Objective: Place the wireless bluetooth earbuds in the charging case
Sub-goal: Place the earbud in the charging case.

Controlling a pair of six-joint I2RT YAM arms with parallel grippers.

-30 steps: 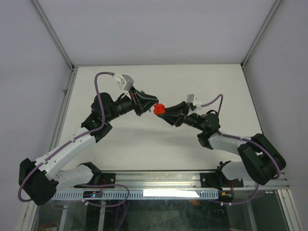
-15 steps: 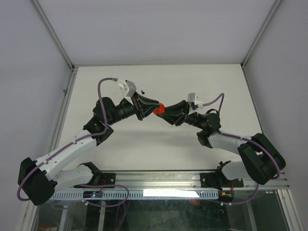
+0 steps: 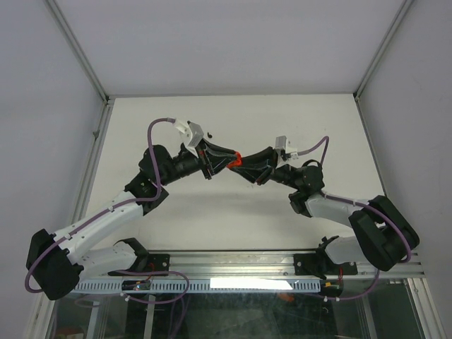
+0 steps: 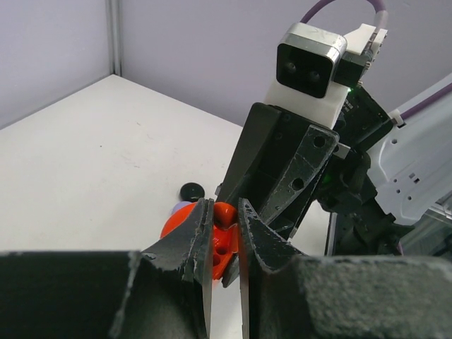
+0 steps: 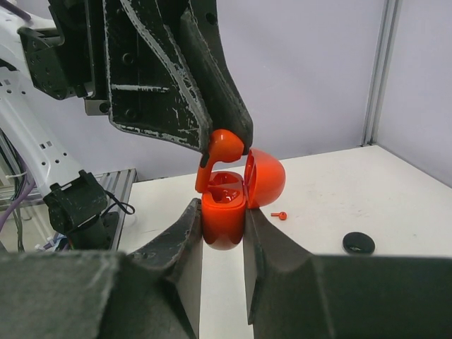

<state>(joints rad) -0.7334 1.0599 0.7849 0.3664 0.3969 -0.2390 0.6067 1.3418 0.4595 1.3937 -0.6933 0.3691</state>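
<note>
My right gripper (image 5: 222, 210) is shut on the body of a red charging case (image 5: 224, 224), which is held upright above the table with its lid (image 5: 268, 176) swung open. My left gripper (image 4: 224, 210) is shut on the head of a red earbud (image 5: 223, 148). Its stem points down at the near rim of the case's open wells. In the top view the two grippers meet tip to tip over the table's middle, with the case (image 3: 237, 158) between them. A second red earbud (image 5: 281, 215) lies on the table behind the case.
A black round case (image 5: 358, 243) lies on the white table to the right of the loose earbud, also visible as a black disc (image 4: 191, 191). Something pale purple (image 4: 177, 207) peeks out behind the red lid. Grey walls and metal frame posts (image 5: 376, 70) bound the table.
My left gripper has swung right and closed the gap, bringing the red earbud over the open case. The right gripper has kept the case nearly still.
</note>
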